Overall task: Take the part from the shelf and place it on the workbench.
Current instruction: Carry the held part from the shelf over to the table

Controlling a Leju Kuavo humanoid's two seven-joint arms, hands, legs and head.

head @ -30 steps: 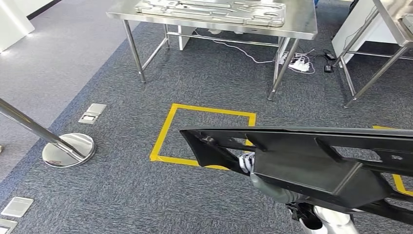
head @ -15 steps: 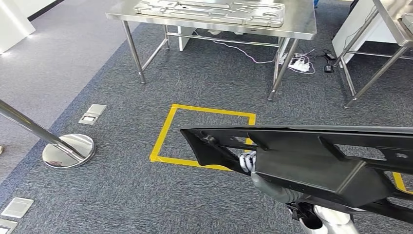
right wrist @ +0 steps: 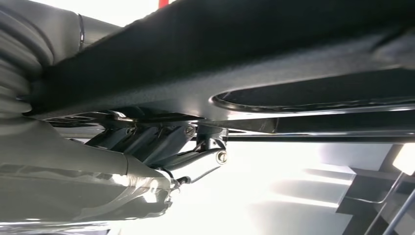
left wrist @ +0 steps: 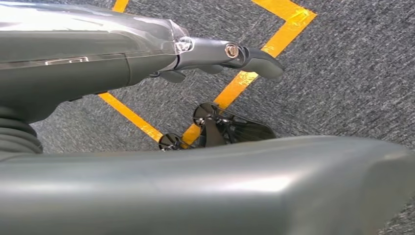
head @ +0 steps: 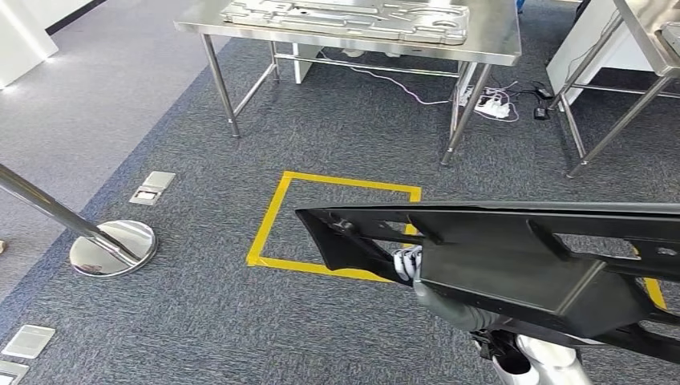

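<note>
A large black moulded part hangs over the carpet at the lower right of the head view, lying roughly level. My right hand bears it from beneath near its left end, pale fingers at one rib. In the left wrist view my left hand's fingers stretch straight, apart from the thumb, with carpet between. My right hand presses up under the part in the right wrist view. The steel workbench stands ahead, carrying a grey metal panel.
A yellow tape square marks the carpet between me and the workbench. A chrome post base stands at the left, near floor boxes. A second steel table is at the far right, and a power strip and cables lie by the workbench's right legs.
The black part has risen a little, its left tip now slightly higher. The floor and workbench have stayed put in the picture.
</note>
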